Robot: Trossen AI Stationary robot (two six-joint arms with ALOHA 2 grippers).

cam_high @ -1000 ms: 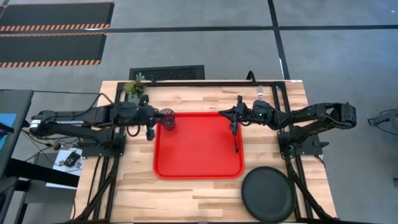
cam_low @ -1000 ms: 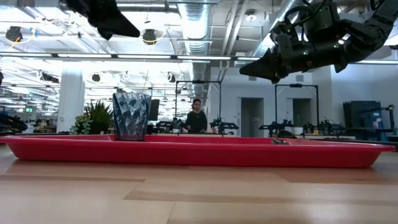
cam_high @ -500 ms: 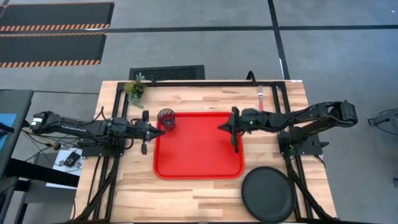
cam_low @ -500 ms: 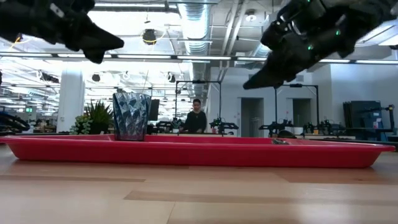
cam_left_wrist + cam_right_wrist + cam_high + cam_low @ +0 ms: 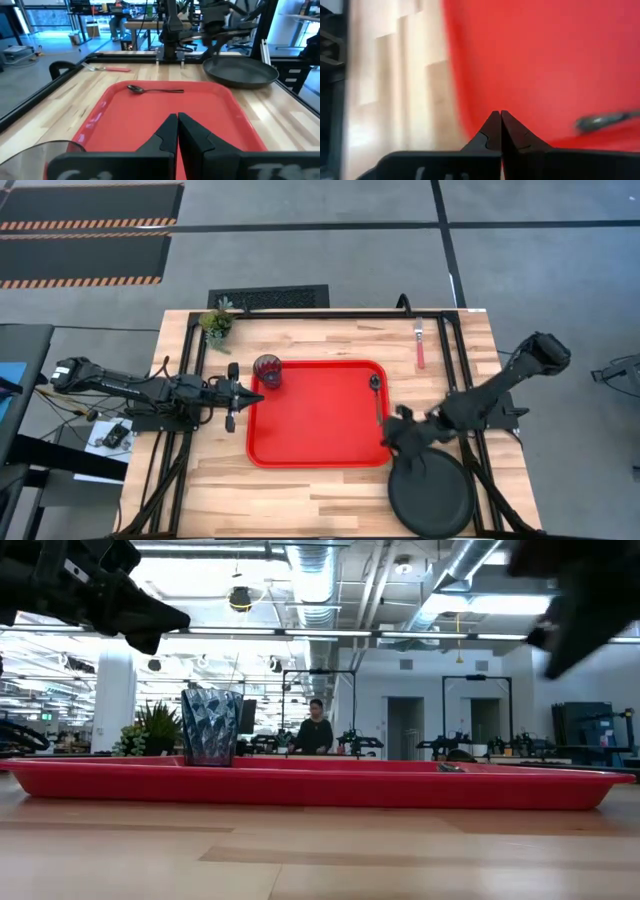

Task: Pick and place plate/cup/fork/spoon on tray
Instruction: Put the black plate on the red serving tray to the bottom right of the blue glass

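A bright red tray is seen on a pale wood table with plank striping. The cup is dark with a red tint and a faceted pattern. The spoon is all dark. The plate is matte black. The fork is red-handled with silvery tines. The plant is green.

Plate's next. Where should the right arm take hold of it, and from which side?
Take the plate by its raised rim, at the edge nearest the tray, where the right gripper already is. It lies flat on the wood, so only the rim offers purchase: come down from above with one finger inside the rim and one outside. The jaws look shut and would need opening first.
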